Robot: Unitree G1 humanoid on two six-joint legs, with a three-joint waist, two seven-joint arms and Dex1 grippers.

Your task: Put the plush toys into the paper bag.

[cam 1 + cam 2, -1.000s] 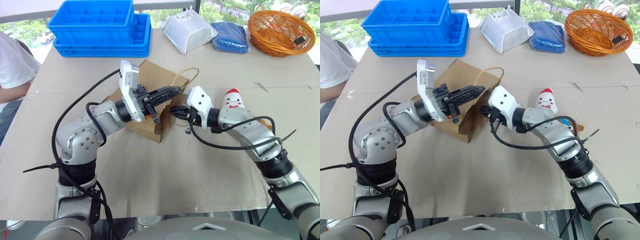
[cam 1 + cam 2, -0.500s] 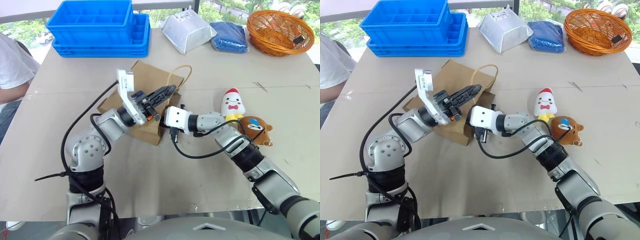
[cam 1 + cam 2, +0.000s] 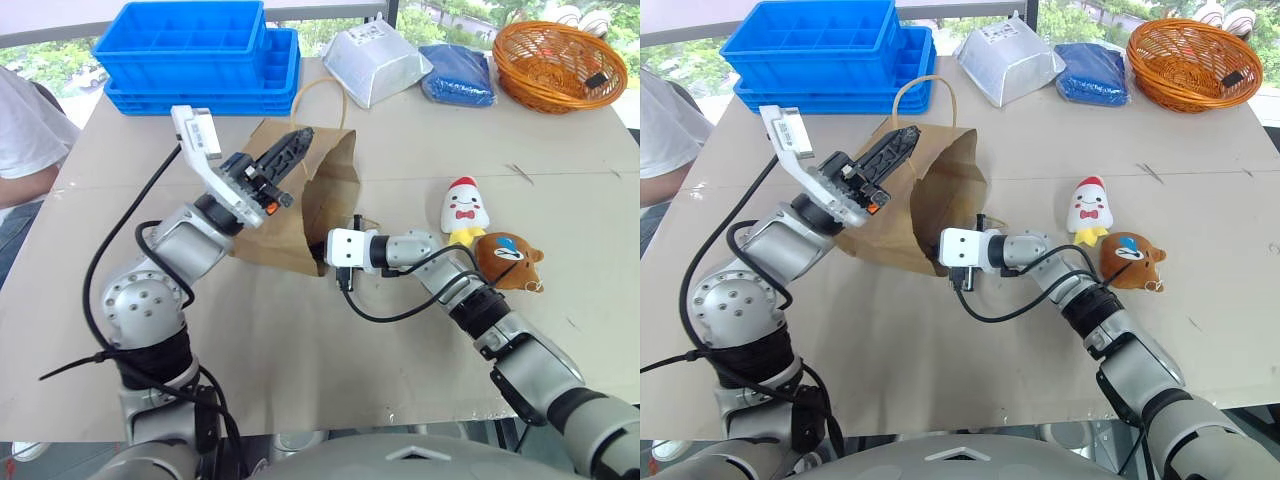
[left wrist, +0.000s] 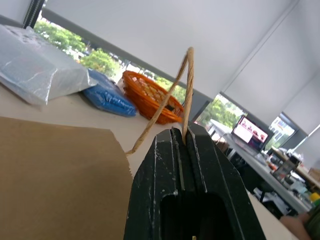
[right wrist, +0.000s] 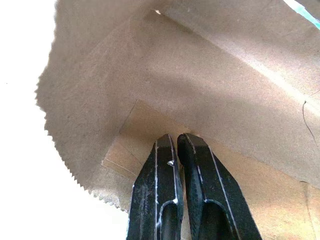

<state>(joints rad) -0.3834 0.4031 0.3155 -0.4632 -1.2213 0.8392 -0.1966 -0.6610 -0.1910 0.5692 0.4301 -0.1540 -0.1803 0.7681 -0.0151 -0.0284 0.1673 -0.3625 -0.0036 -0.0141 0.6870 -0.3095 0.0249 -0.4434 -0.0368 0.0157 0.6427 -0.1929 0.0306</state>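
The brown paper bag point(image 3: 312, 196) lies on its side with its mouth raised toward the toys. My left gripper point(image 4: 182, 131) is shut on one tan cord handle point(image 4: 187, 75) and holds the bag's upper edge up. My right gripper point(image 5: 175, 137) is shut, and its fingers reach into the bag's mouth against the inner paper, with nothing seen between them. The white rocket-like plush toy point(image 3: 463, 212) stands on the table to the right of the bag. The brown bear-like plush toy point(image 3: 507, 260) lies just beside it, close to my right forearm.
Stacked blue crates point(image 3: 195, 50) stand at the back left. A white plastic pouch point(image 3: 375, 62), a blue packet point(image 3: 458, 75) and an orange basket point(image 3: 560, 62) line the back edge. A person in a white shirt point(image 3: 25, 130) sits at the table's left side.
My left gripper has lifted the handle up and to the left, raising the bag's upper side and widening its mouth. My right gripper has sunk lower and gone into the mouth.
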